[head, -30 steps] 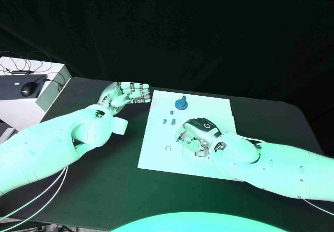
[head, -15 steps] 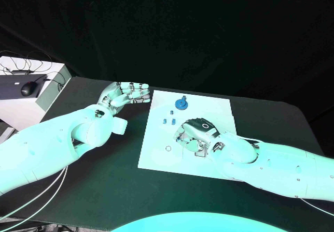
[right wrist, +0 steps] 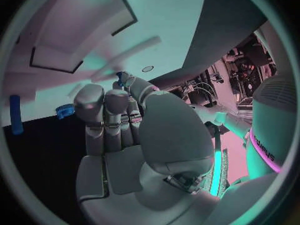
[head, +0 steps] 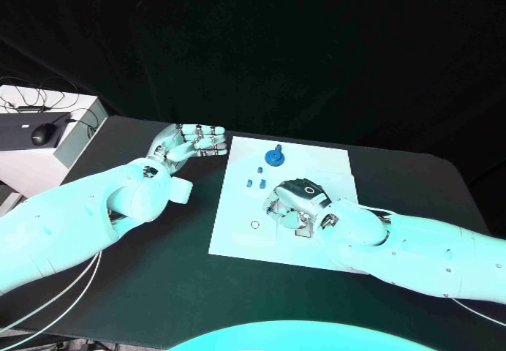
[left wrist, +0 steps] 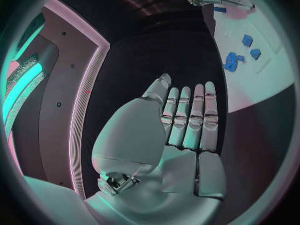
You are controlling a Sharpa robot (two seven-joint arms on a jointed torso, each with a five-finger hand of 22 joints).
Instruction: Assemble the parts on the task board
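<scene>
Black desk (head: 158,292) against a dark backdrop curtain (head: 316,66). Off its far left corner, a grey cabinet (head: 79,131) carries a computer mouse (head: 42,134) and cables (head: 37,108).

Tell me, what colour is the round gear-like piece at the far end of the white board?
Blue. The round gear-like piece shows best in the head view.

R hand (right wrist: 125,130) over task board (right wrist: 169,15); fingertips maybe pinching blue part (right wrist: 119,76).
</scene>
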